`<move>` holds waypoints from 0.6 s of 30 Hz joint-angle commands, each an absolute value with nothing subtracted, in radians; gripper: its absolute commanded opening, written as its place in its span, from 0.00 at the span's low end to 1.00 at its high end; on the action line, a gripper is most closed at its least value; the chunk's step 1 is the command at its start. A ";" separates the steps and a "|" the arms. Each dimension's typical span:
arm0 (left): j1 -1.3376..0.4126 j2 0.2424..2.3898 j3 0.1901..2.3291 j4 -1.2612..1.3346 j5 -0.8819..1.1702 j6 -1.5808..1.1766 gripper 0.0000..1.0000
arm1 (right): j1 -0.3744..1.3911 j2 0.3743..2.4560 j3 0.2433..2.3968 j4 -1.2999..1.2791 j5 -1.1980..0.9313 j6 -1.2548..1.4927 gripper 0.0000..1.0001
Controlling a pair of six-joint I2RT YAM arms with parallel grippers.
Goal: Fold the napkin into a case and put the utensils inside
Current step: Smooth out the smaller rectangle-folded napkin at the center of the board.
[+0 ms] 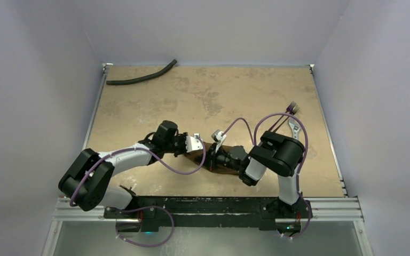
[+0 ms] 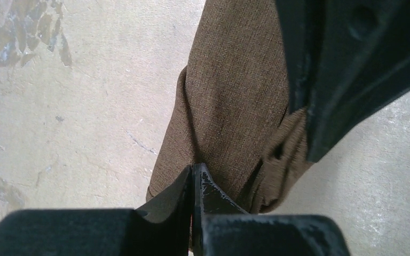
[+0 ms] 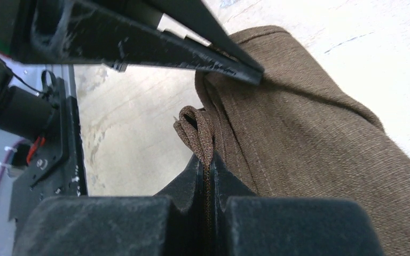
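The brown napkin (image 1: 196, 158) lies bunched near the table's front middle, between my two grippers. My left gripper (image 1: 203, 149) is shut on a fold of it; in the left wrist view the cloth (image 2: 229, 96) runs away from the closed tips (image 2: 195, 169). My right gripper (image 1: 213, 158) is shut on a doubled edge of the napkin (image 3: 309, 133), which sticks up between its tips (image 3: 207, 160). The two grippers are almost touching. The dark utensils (image 1: 292, 118), a fork among them, lie on the table at the right, beyond the right arm.
A long black curved hose (image 1: 141, 79) lies at the far left corner. Grey walls enclose the tan table (image 1: 203, 96) on three sides. A black rail (image 1: 203, 202) runs along the front edge. Purple cables loop above both arms.
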State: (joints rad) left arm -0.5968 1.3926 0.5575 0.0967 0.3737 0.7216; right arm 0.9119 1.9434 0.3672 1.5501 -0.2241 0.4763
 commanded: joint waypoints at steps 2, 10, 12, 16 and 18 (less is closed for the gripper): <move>-0.601 1.372 0.553 0.125 0.391 0.715 0.00 | 0.865 1.895 0.414 1.950 -0.298 0.591 0.00; -0.602 1.359 0.561 0.116 0.366 0.714 0.24 | 0.865 1.922 0.411 1.969 -0.341 0.606 0.00; -0.602 1.360 0.548 0.144 0.328 0.730 0.11 | 0.866 1.920 0.411 1.957 -0.350 0.608 0.00; -0.601 1.361 0.537 0.159 0.289 0.752 0.04 | 0.865 1.929 0.407 1.945 -0.362 0.620 0.00; -0.601 1.360 0.537 0.148 0.301 0.754 0.03 | 0.866 1.941 0.409 1.946 -0.375 0.636 0.00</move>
State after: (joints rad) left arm -0.5972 1.3853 0.5549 0.1200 0.3122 0.7292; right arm 0.8661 1.9327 0.3981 1.5494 -0.3317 0.5987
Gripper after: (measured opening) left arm 0.045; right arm 0.027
